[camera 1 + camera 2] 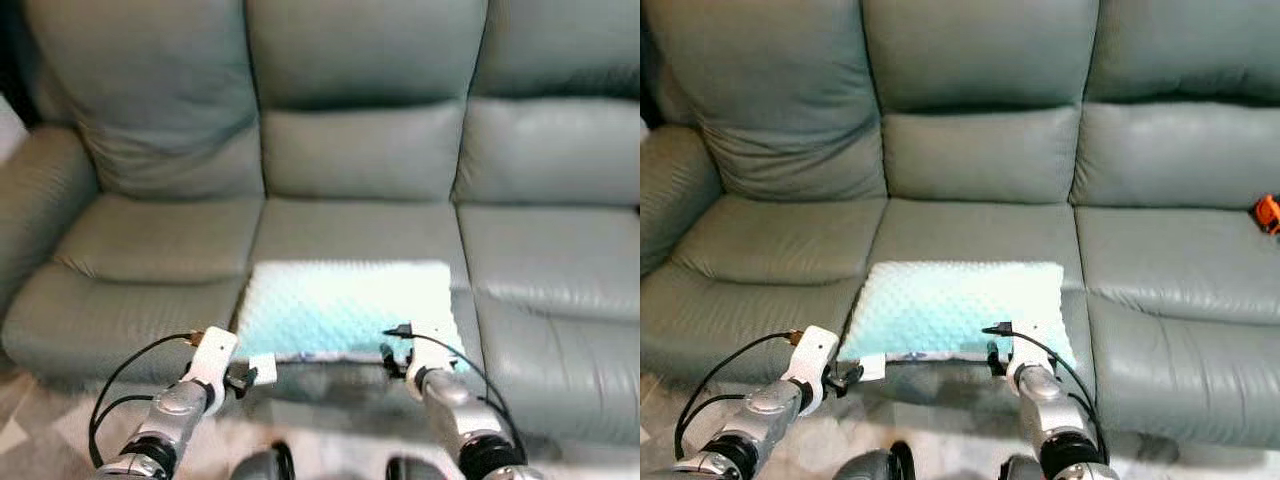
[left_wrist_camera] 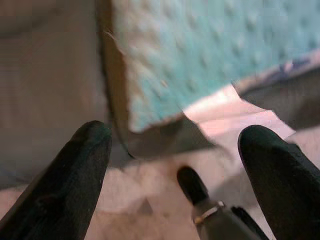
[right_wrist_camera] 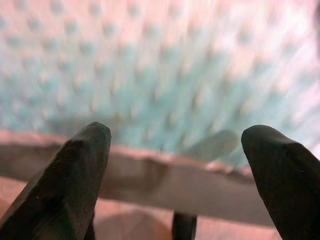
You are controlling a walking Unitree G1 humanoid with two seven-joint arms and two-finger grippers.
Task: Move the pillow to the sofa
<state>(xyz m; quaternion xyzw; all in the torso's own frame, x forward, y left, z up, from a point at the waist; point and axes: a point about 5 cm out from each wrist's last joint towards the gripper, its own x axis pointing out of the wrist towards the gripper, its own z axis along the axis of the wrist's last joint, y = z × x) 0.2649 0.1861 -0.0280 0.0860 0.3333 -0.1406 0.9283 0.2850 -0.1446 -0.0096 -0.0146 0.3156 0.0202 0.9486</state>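
Lying on the sofa (image 1: 970, 230), pillow (image 1: 950, 305) just beyond both tools, left (image 2: 175, 150) and right (image 3: 175, 145), fingers apart.

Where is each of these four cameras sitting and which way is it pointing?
Left eye view: on the head, facing forward and down at the grey-green leather sofa and pale mint dotted pillow; both silver arms show, left gripper and right gripper.
Right eye view: beside it, same scene, plus a small orange object.
Left wrist view: along open jaws at the pillow's corner.
Right wrist view: along open jaws at the pillow's near edge.
Shared: all four see the pillow.
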